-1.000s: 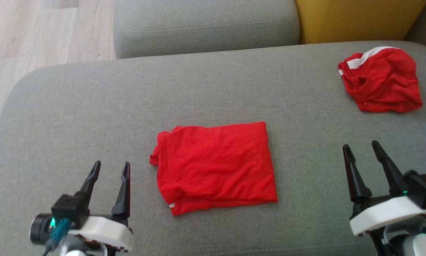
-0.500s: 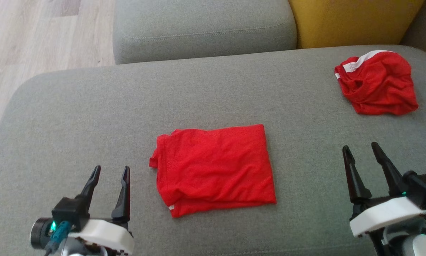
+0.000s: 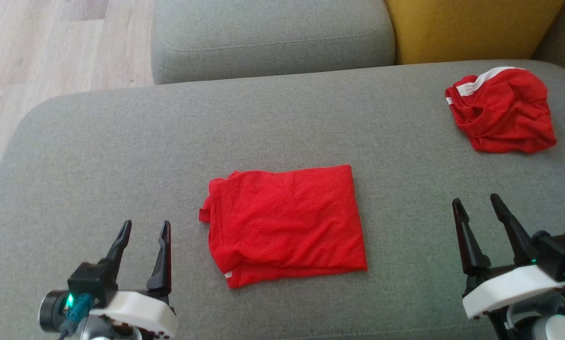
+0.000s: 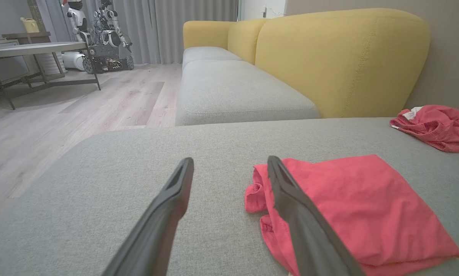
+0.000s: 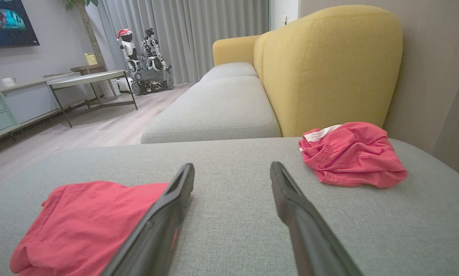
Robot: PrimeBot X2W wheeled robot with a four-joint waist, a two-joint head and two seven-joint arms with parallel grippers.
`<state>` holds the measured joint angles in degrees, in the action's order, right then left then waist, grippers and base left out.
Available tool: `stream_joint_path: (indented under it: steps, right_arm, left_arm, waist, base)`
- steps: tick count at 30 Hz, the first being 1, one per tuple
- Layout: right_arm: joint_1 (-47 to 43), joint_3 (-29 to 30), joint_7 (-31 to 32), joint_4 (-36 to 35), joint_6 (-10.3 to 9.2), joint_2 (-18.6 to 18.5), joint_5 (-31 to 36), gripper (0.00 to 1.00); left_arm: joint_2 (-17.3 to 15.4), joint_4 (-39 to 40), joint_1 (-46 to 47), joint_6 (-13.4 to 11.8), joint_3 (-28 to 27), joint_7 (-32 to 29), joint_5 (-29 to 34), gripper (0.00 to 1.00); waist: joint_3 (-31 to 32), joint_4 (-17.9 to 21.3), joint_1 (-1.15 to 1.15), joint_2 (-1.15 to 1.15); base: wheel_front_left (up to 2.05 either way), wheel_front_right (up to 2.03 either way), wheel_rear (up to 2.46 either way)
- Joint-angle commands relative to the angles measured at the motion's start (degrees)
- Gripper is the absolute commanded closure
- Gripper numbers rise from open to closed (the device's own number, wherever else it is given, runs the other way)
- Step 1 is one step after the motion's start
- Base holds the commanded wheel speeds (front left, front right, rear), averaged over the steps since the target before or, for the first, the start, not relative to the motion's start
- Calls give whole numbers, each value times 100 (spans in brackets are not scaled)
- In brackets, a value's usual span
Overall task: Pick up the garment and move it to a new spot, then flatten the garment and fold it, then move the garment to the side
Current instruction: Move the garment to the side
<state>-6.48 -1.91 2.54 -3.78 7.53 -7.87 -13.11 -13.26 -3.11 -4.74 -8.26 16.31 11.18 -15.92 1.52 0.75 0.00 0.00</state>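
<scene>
A red garment [image 3: 284, 222] lies folded into a flat rectangle in the middle of the grey sofa seat [image 3: 122, 141]; it is also in the left wrist view [image 4: 352, 203] and the right wrist view [image 5: 91, 218]. My left gripper [image 3: 146, 223] hovers open just left of it, nothing between its fingers [image 4: 230, 160]. My right gripper [image 3: 476, 199] stands open well to the garment's right, also empty [image 5: 232, 166]. A second red garment [image 3: 499, 111] with a white band sits crumpled at the far right of the seat [image 5: 352, 153].
A yellow backrest [image 3: 471, 23] rises behind the seat on the right. Another grey cushion [image 3: 268, 33] lies beyond the seat. Wooden floor [image 3: 37, 47] drops off to the left. A low table [image 4: 37, 50] and a parked robot [image 4: 99, 34] stand across the room.
The head view has shifted slightly. Both grippers have stayed at the same height, still open. Neither garment has moved on the seat.
</scene>
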Motion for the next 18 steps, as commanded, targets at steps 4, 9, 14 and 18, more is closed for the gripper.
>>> stream_joint_path:
  steps: [4,9,14,18]
  right_arm:
    - [195,-137,-31,-176,-4,-74,-17,0]
    - [212,-140,-44,-161,-4,-68,-25,0]
    - [283,-162,-50,-60,-4,-53,-40,0]
    - [485,-396,-26,259,-4,-50,-101,0]
  left_arm:
    - [-110,176,257,-59,-167,63,-73,0]
    - [-123,182,274,-81,-151,60,-74,0]
    - [-138,208,337,-84,-133,52,-69,0]
    - [-138,234,516,-56,-83,41,-43,0]
  waist:
    - [-6,-9,0,0]
    - [-24,-22,0,0]
    - [-98,-59,0,0]
    - [-285,-156,0,0]
  base:
    - [0,0,0]
    - [0,0,0]
    - [0,0,0]
    - [0,0,0]
